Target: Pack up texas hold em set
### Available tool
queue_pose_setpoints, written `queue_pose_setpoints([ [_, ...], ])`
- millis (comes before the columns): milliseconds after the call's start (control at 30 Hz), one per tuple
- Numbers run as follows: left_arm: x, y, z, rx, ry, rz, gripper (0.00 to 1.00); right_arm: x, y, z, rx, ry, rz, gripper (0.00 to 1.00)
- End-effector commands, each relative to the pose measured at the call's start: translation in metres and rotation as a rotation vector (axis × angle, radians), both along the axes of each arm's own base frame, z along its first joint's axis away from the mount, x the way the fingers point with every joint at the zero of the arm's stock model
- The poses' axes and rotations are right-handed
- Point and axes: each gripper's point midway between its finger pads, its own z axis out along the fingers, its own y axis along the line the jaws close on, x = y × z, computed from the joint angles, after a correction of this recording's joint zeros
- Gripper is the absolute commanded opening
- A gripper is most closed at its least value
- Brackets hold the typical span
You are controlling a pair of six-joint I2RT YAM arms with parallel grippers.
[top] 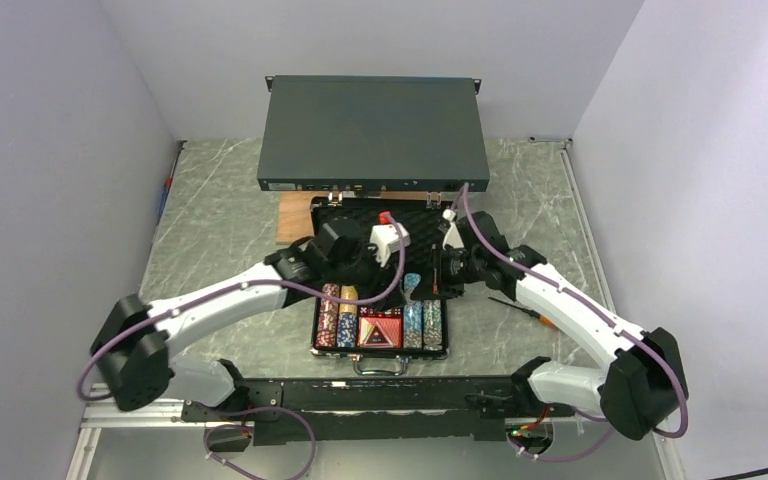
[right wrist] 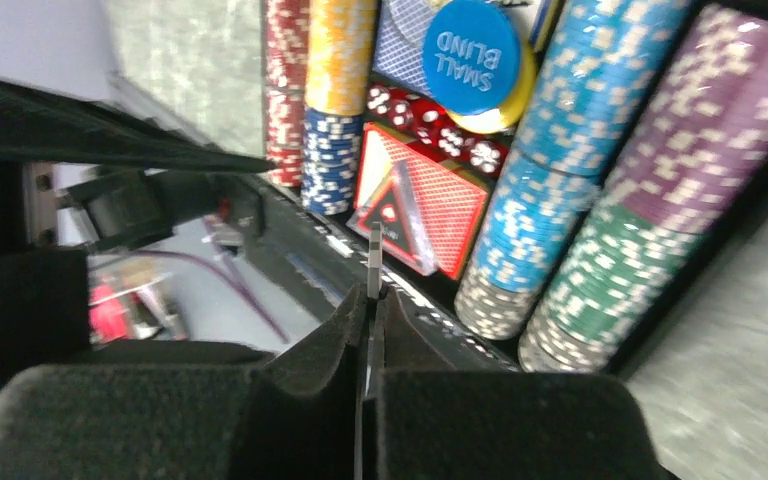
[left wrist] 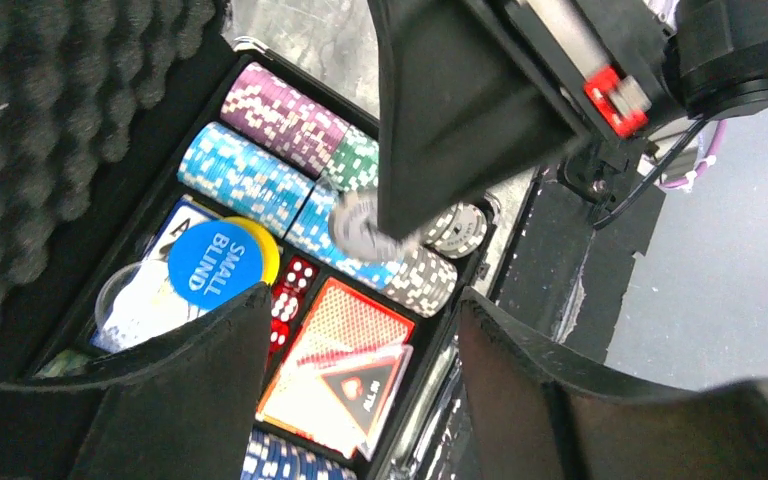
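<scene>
The right gripper (right wrist: pixel 370 305) is clamped flat on 1 grey chip (right wrist: pixel 373 262), held edge-on with its upper rim poking out past the pads. It hangs above the chip rows in the open case (top: pixel 380 352), near the grey stack (right wrist: pixel 490 300) at the front end of the blue row (right wrist: pixel 550 190).

The left gripper (left wrist: pixel 362 305) stands open beside it over the case, with nothing between its fingers.

The case sits mid-table, its foam lid leaning back towards the big grey box (top: pixel 372 130). Inside are the chip rows, a red deck of cards (right wrist: pixel 425 200), red dice (right wrist: pixel 430 125) and a blue "small blind" disc (right wrist: pixel 472 55).

To do this well:
1. The chip looks to match the grey stack, so it probably belongs there.
2. Turn the wrist until the chip's face is parallel to the faces in that stack, otherwise it will ride up on their rims.
3. Lower it into the end of the groove, against the case wall, and open only when its rim rests in the channel.
4. Release gently, since a chip let go on its edge can roll.
5. Keep the left arm clear, because the 2 grippers are close together here.
</scene>
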Motion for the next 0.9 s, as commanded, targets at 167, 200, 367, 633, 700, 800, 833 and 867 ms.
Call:
queue_pose_setpoints([
  [167,0.004,0.075,0.077,-0.171,-0.187,0.296,0.75,-0.022,-0.085,-0.004,-0.760,-0.126,0.232,0.00],
  [200,0.003,0.083,0.085,-0.200,-0.211,0.328,0.76,-0.026,-0.083,-0.002,-0.804,-0.148,0.270,0.00],
  [367,-0.009,0.127,0.127,-0.349,-0.323,0.449,0.77,-0.050,-0.058,0.000,-0.924,-0.230,0.518,0.00],
  [633,-0.025,0.183,0.148,-0.441,-0.406,0.606,0.79,-0.080,-0.031,-0.028,-1.028,-0.191,0.755,0.00],
  [700,-0.027,0.190,0.148,-0.449,-0.409,0.626,0.79,-0.084,-0.032,-0.036,-1.070,-0.192,0.777,0.00],
  [800,-0.030,0.195,0.147,-0.457,-0.407,0.635,0.79,-0.085,-0.033,-0.044,-1.122,-0.189,0.789,0.01],
  [833,-0.031,0.196,0.146,-0.457,-0.405,0.635,0.79,-0.085,-0.034,-0.047,-1.141,-0.189,0.789,0.01],
  [867,-0.032,0.196,0.147,-0.458,-0.406,0.635,0.79,-0.083,-0.035,-0.048,-1.164,-0.196,0.781,0.02],
])
